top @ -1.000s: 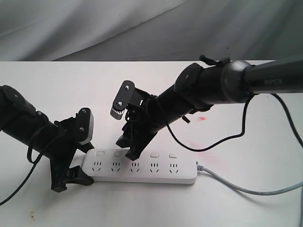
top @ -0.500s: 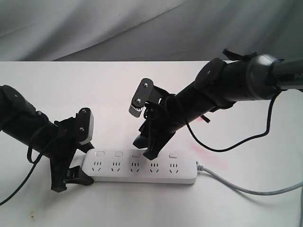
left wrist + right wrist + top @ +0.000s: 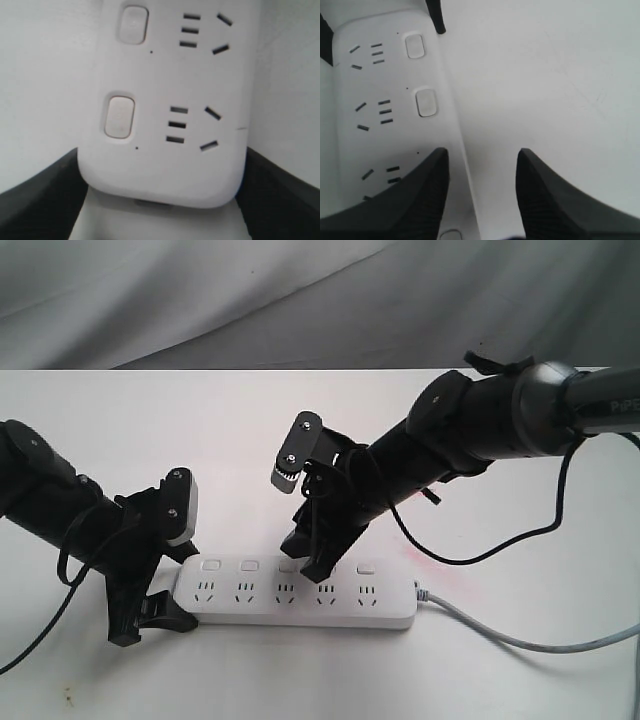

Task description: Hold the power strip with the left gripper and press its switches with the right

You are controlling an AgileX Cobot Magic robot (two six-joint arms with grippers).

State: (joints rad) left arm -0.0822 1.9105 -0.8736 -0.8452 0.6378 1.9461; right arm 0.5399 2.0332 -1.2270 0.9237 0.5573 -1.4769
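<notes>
On the tabletop (image 3: 150,420) the strip (image 3: 300,598) is laid flat, one rounded end clamped by the left end effector (image 3: 155,625); the right end effector (image 3: 308,560) (jaws parted) is held over the middle switches (image 3: 249,565).

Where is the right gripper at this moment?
In the exterior view, the right gripper sits near the centre, its tips over the middle switches of the power strip.

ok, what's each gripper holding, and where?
The left gripper holds the power strip by its rounded end opposite the cord, jaws on its two long edges. The right gripper holds nothing: jaws open over the switch row.
</notes>
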